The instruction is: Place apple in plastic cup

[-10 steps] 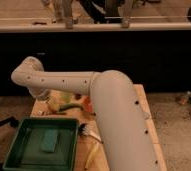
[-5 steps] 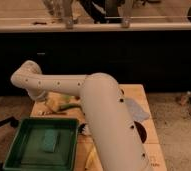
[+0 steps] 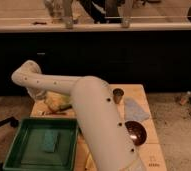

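My white arm (image 3: 89, 107) crosses the wooden table (image 3: 144, 150) from the lower right to an elbow at the far left. It bends down there, and my gripper (image 3: 38, 94) hangs at the table's back left corner, next to a yellow object (image 3: 56, 101). The apple and the pale green plastic cup do not show; the arm covers much of the table's middle.
A green tray (image 3: 44, 142) holding a green sponge sits at the front left. A dark metal cup (image 3: 118, 95) stands at the back right, with a grey-blue cloth (image 3: 135, 108) beside it and a dark brown bowl (image 3: 135, 132) in front. A dark counter runs behind the table.
The arm has swung left and lower across the table. The right side of the table, with the metal cup, cloth and bowl, now shows.
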Motion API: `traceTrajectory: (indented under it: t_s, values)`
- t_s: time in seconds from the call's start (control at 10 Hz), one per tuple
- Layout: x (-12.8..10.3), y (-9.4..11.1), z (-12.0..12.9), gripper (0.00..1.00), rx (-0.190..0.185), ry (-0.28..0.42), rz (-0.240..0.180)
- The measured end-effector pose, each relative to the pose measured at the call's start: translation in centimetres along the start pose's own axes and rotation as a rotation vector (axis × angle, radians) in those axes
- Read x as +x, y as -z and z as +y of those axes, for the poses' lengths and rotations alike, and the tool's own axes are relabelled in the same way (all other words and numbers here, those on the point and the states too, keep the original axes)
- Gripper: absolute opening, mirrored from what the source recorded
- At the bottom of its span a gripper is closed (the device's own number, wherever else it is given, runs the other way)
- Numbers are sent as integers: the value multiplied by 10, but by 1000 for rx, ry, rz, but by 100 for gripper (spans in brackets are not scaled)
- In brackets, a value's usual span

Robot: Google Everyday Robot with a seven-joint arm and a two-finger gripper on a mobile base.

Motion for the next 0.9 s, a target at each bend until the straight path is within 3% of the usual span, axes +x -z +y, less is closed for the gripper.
traceTrajectory:
  t_s: [0.3,0.6,0.9]
  values:
    - [20,-24,4,80,-7,-12,-34]
    - [24,-49,11,80,-30,-12,-60]
    - [27,-60,15,80,-57,-5,-77]
